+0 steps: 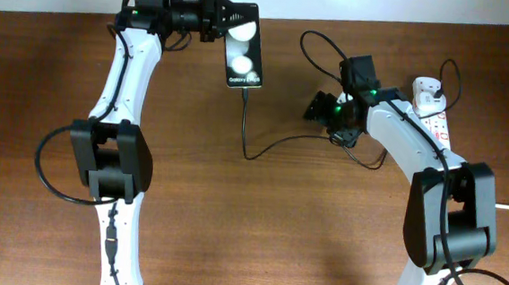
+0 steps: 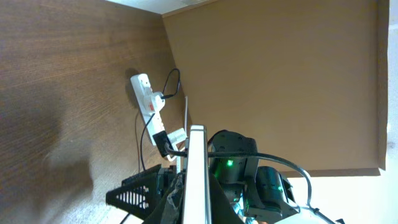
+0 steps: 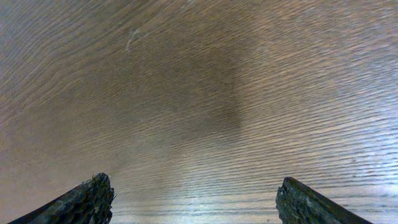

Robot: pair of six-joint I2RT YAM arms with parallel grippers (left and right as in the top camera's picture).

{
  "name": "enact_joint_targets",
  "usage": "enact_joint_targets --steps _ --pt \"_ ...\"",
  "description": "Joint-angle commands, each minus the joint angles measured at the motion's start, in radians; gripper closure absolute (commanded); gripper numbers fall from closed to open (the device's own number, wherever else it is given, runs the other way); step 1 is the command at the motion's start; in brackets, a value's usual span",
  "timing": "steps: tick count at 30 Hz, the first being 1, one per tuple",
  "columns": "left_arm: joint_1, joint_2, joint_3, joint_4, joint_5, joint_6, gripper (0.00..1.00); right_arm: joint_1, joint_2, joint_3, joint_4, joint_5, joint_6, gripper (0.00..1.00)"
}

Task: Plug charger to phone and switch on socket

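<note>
Here, phone (image 1: 244,47) in left pincer (image 1: 218,21), long axis far-to-near, text end nearest

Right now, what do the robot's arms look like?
The left arm and right arm are white tubes with chunky black joints. Black cables loop beside them. A green light glows on the right one. Pincer fingers are dark and ridged.

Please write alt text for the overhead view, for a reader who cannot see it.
The left pincer holds the phone at the top, and the charger runs from its lower end toward the socket at right. The right pincer is near the cable.
</note>
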State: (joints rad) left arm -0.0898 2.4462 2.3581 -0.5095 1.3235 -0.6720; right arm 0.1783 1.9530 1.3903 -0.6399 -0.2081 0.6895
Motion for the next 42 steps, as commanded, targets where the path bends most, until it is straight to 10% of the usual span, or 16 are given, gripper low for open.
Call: enact_joint_targets --steps 1,18,42 --pt "0.002 -0.019 0.012 -0.002 0.018 0.015 1.00 0.005 -0.028 0.003 0.003 0.108 0.026 0.12" --pt "0.002 -0.019 0.012 -0.002 0.023 0.015 1.00 0.004 -0.028 0.003 0.227 0.179 -0.005 0.02" --pt "-0.009 -0.019 0.012 -0.001 -0.004 0.023 1.00 0.006 -0.028 0.003 -0.367 0.143 -0.111 0.11"
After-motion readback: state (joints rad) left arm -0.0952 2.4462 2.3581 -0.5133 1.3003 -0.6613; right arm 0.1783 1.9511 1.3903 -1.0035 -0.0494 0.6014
